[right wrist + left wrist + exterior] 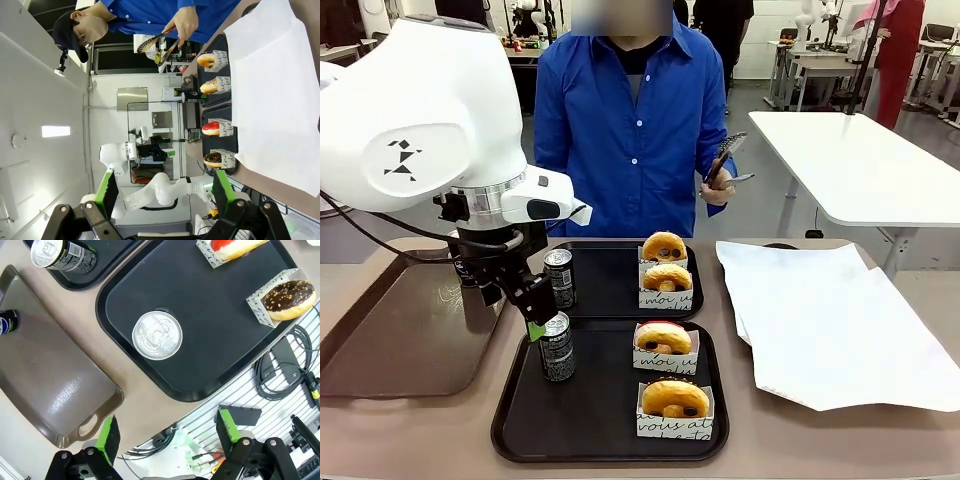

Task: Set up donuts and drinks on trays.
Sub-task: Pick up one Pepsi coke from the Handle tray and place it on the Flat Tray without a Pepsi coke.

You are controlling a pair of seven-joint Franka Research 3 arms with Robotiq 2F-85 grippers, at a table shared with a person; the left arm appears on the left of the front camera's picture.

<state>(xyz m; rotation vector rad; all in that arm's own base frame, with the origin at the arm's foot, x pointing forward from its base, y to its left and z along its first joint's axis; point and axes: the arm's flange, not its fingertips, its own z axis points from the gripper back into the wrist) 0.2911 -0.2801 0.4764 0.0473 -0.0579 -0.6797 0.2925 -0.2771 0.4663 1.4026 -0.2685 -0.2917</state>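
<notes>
Lifting away, your spread left gripper (534, 318) sits close to the near can (557, 346); any sideways drift could topple it.

Two black trays (610, 425) (610, 300) lie adjacent. Each holds one upright can (557, 347) (560, 278) and two boxed donuts (675, 398) (665, 340) (667, 278) (663, 246).

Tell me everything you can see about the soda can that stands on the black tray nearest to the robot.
The slim dark soda can with a silver top stands upright near the left edge of the nearer black plastic tray. Its body is black with small white print. From above, the left wrist view shows a round, shiny, unopened lid with its pull tab. The open left gripper is just above and beside it; whether the fingers touch it is unclear.
</notes>
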